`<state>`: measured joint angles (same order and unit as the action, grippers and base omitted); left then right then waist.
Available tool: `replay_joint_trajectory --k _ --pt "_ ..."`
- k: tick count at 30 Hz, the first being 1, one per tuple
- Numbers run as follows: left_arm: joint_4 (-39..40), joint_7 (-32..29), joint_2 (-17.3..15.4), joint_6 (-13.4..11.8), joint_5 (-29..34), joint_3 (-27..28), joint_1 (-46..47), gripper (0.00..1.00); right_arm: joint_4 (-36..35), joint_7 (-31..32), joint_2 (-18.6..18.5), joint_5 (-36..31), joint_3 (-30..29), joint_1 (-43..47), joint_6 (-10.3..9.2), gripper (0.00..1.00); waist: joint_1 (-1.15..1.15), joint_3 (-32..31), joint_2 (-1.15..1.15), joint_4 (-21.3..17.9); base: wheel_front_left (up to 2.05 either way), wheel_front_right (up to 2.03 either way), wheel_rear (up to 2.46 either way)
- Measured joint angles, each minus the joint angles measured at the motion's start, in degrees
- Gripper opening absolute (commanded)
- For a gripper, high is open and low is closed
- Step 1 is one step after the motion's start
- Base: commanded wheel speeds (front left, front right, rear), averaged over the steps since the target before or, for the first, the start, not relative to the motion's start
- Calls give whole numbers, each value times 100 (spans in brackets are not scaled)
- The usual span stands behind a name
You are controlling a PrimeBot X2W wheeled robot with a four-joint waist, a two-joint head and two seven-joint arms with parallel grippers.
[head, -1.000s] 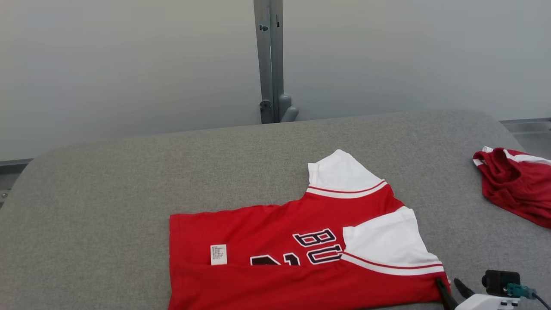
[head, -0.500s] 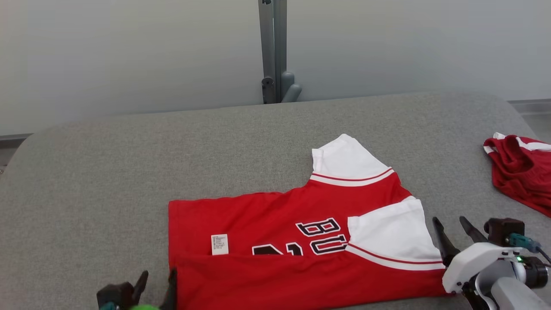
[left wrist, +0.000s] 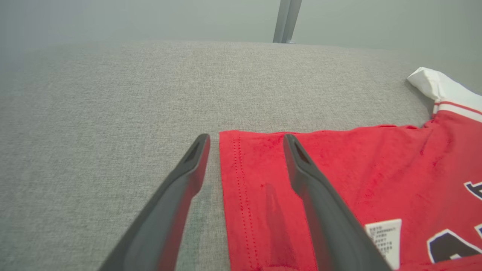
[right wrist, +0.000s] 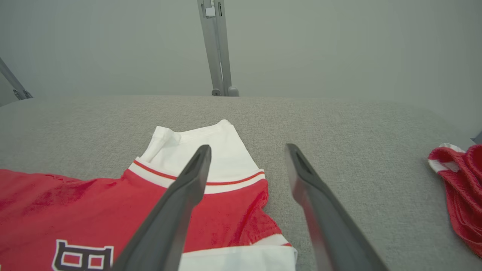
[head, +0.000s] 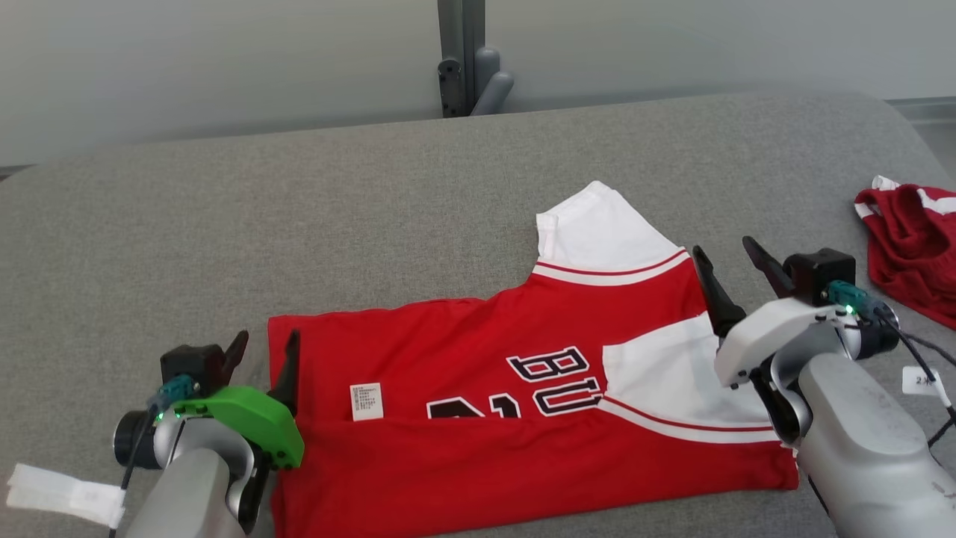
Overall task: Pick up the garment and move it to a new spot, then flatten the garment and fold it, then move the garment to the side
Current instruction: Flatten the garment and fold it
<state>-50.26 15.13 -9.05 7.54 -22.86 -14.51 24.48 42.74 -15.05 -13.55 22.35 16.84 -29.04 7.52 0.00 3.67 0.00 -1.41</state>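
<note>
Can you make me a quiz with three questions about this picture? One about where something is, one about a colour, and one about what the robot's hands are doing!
1. Where on the grey surface does the crumpled red garment lie?
A. In the middle
B. At the far left
C. At the far right

2. What colour are the sleeves of the red jersey?
A. Blue
B. White
C. Black

3. How do the left gripper and the right gripper stand?
A. Both open
B. Both shut
C. One open, one shut

Answers:
1. C, because the head view shows it by the right edge, apart from the jersey.
2. B, because both sleeves are white with a thin red stripe.
3. A, because each wrist view shows a wide gap between the two dark fingers.
</note>
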Motion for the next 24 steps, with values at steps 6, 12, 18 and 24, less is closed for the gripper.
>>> replay_joint_trajectory --k 6,12,18,24 --pt "-488 0 -80 0 -191 -305 722 100 307 0 26 -148 156 -745 0 100 0 388 0 -9 0 0 0" --pt "-975 -27 -59 0 -358 -557 1134 100 560 0 80 -127 349 -1328 0 100 0 716 0 20 0 0 0" --pt "-1294 -34 -4 0 -533 -693 1396 100 702 0 57 -47 533 -1742 0 100 0 971 0 74 0 0 0" --pt "-1400 0 83 0 -622 -851 1512 8 1096 29 10 68 671 -2108 0 100 1 1130 0 167 0 0 0"
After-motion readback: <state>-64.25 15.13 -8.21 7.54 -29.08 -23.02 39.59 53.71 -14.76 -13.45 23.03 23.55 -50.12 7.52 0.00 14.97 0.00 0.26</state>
